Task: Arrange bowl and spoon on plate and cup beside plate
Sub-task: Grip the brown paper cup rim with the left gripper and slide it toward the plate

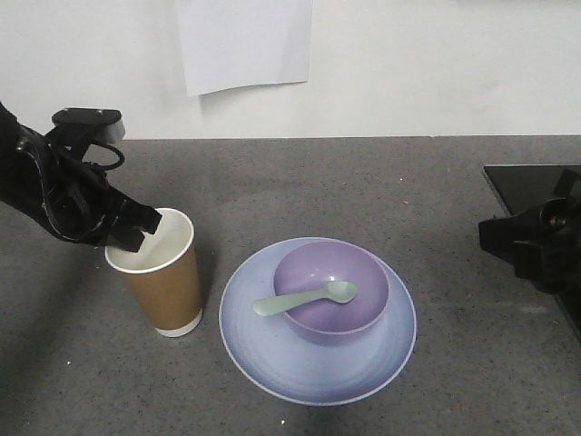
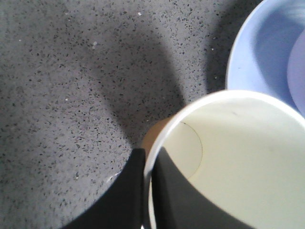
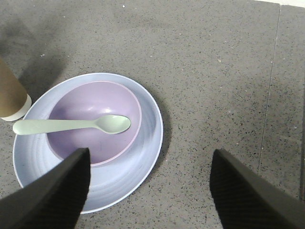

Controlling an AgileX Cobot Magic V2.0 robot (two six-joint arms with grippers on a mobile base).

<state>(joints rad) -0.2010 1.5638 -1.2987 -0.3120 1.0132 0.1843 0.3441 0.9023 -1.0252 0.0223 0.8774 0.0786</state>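
Observation:
The brown paper cup [image 1: 162,275] stands upright on the grey table just left of the pale blue plate [image 1: 317,365]. My left gripper [image 1: 136,234] is shut on the cup's white rim [image 2: 157,138], one finger inside and one outside. The lavender bowl [image 1: 331,289] sits on the plate, and the mint-green spoon [image 1: 304,298] lies across the bowl with its handle over the left rim. In the right wrist view the bowl [image 3: 90,119], spoon [image 3: 71,125] and plate [image 3: 143,157] lie ahead and to the left of my open, empty right gripper [image 3: 150,183].
A black device [image 1: 531,195] sits at the table's right edge behind my right arm. A white sheet [image 1: 243,41] hangs on the back wall. A seam in the tabletop [image 3: 269,86] runs along the right of the right wrist view.

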